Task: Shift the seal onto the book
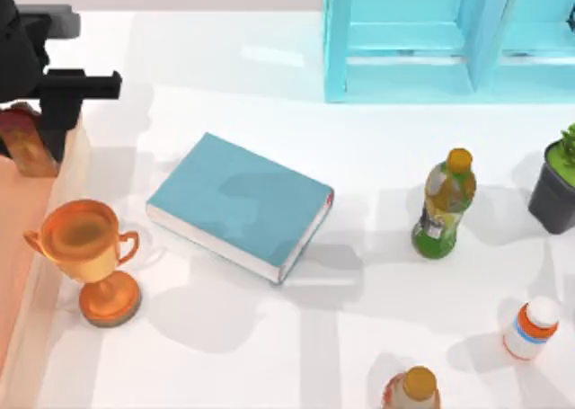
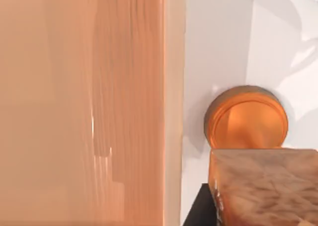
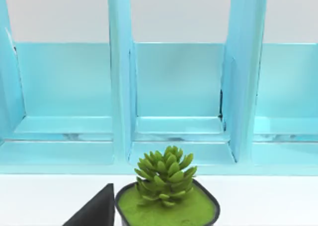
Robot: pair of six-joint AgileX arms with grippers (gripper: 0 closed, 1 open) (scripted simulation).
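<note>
White table's left edge: left pincer [image 1: 40, 144] clasps seal [image 1: 27, 144].

We note a white table [image 1: 377, 157]. On it lie a thick teal-blue hardcover book [image 1: 241, 204], a copper trophy cup [image 1: 88, 256] and an orange-capped green bottle [image 1: 444, 207]. A light-blue shelf frame [image 1: 431, 40] stands at the far edge.

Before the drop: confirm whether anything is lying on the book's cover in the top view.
No, the book shows a bare teal cover, and the seal is off at the table's left edge in the left gripper.
</note>
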